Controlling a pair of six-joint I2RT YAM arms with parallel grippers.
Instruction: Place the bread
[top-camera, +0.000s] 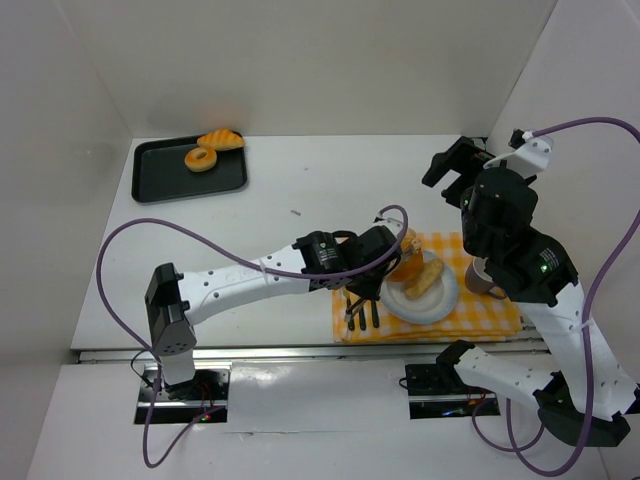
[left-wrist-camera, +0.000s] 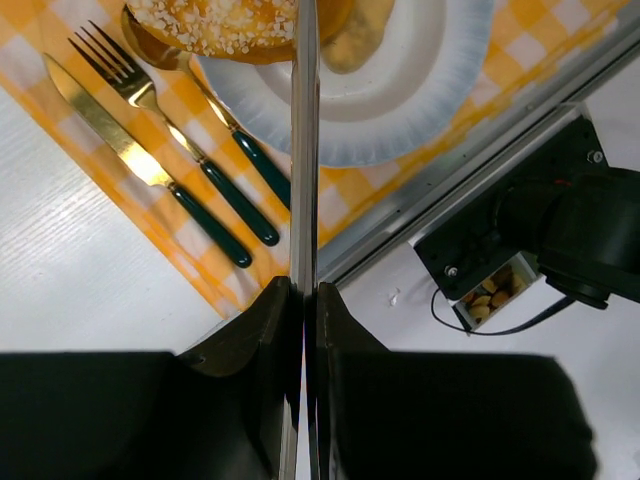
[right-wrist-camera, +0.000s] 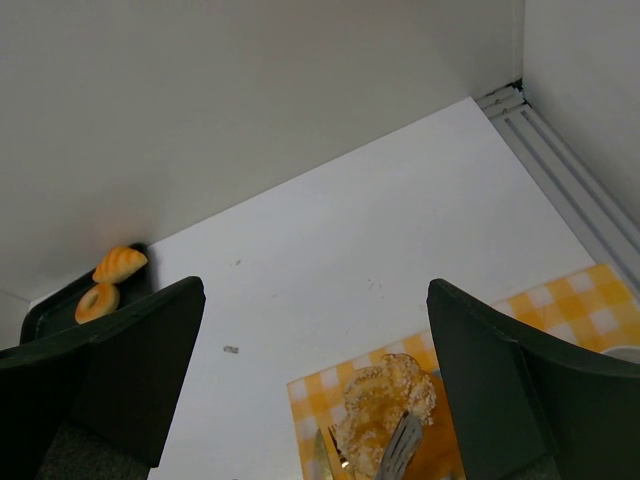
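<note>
My left gripper (top-camera: 385, 250) is shut on thin metal tongs (left-wrist-camera: 303, 150), which run up between its jaws (left-wrist-camera: 303, 300). The tongs pinch a round sugared bread (left-wrist-camera: 230, 25) at the left edge of the white plate (left-wrist-camera: 420, 80). In the top view this bread (top-camera: 405, 262) hangs over the plate's (top-camera: 447, 300) left side, next to a long bread (top-camera: 425, 275) lying on it. The right wrist view shows the bread (right-wrist-camera: 385, 410) and a tong blade (right-wrist-camera: 400, 445). My right gripper (top-camera: 455, 165) is open and empty, high behind the placemat (right-wrist-camera: 315, 340).
A yellow checked placemat (top-camera: 490, 320) holds the plate, with a knife (left-wrist-camera: 130, 150), fork (left-wrist-camera: 150, 95) and spoon (left-wrist-camera: 215, 100) to its left. A brown cup (top-camera: 480, 277) stands at its right. A black tray (top-camera: 170, 180) at the far left holds a doughnut (top-camera: 201, 158) and a croissant (top-camera: 221, 139).
</note>
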